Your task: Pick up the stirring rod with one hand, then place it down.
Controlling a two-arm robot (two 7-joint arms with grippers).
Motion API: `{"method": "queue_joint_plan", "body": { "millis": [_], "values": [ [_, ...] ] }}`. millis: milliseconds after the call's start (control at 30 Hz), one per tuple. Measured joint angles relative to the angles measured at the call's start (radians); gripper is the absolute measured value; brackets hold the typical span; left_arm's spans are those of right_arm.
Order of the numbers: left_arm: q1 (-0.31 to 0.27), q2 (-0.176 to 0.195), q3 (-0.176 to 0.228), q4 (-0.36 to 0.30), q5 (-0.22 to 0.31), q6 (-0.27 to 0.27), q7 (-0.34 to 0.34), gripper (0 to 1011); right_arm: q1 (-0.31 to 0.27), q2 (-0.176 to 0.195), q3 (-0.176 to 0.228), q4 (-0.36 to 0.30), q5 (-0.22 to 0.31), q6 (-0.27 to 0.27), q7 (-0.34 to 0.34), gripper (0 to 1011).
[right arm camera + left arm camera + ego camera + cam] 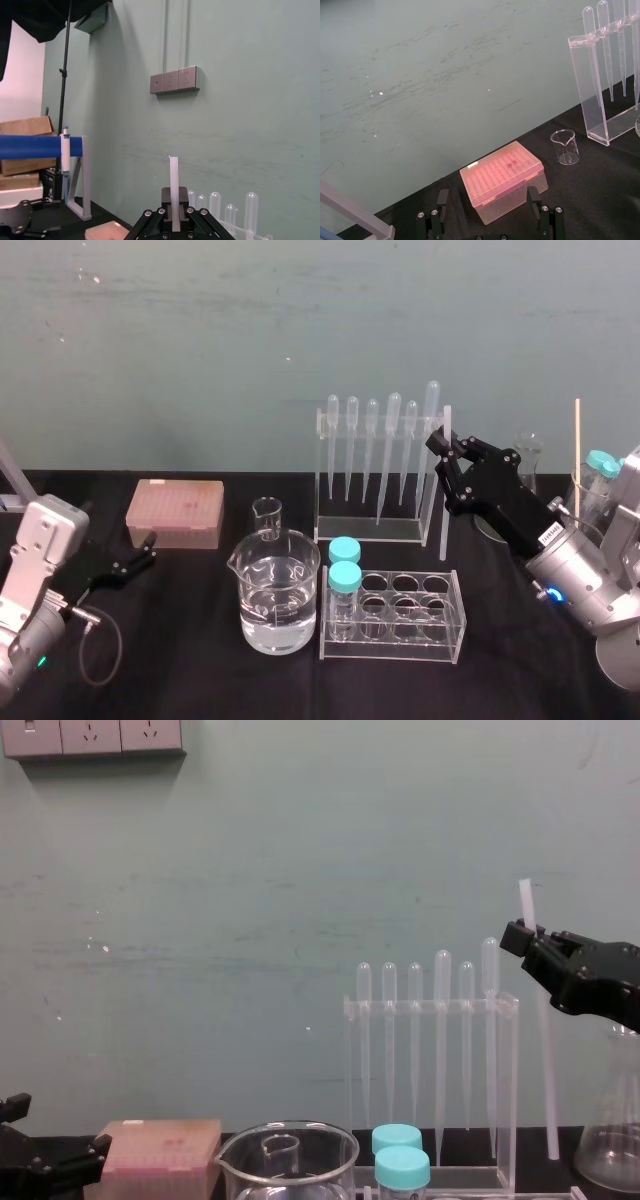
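The right hand [442, 452] is pinching the stirring rod [441, 525] at its upper part, with the two fingers pressed against it from both sides. A short piece stands out above the fingers and the long piece hangs below. The rod is upright, just beside the right end of the pipette rack [372, 472], toward the far right of the desk [200, 660]. Its long axis goes up and down with only a small lean. One flat end points to the ceiling and the other points down at the desk. In the chest view the lower end is very near the desk, but I cannot tell if it touches. I think the high grip keeps the fingers free of the rack. The left hand [487, 194] is parked low at the near left, near the pink box [502, 182], its fingers spread with nothing between them.
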Motion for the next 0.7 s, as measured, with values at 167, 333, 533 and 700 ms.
{"method": "queue_joint_plan", "body": {
  "millis": [167, 333, 533, 700],
  "values": [
    [0.000, 0.000, 0.000, 0.000, 0.000, 0.000, 0.000, 1000, -0.018, 0.019, 0.010, -0.048, 0.000, 0.055, -0.002, 72],
    [0.000, 0.000, 0.000, 0.000, 0.000, 0.000, 0.000, 1000, -0.044, 0.047, 0.015, -0.099, -0.005, 0.102, 0.001, 73],
    [0.000, 0.000, 0.000, 0.000, 0.000, 0.000, 0.000, 1000, -0.058, 0.062, 0.013, -0.119, -0.003, 0.119, 0.022, 73],
    [0.000, 0.000, 0.000, 0.000, 0.000, 0.000, 0.000, 1000, -0.060, 0.065, -0.001, -0.120, 0.009, 0.128, 0.047, 73]
  ]
}}
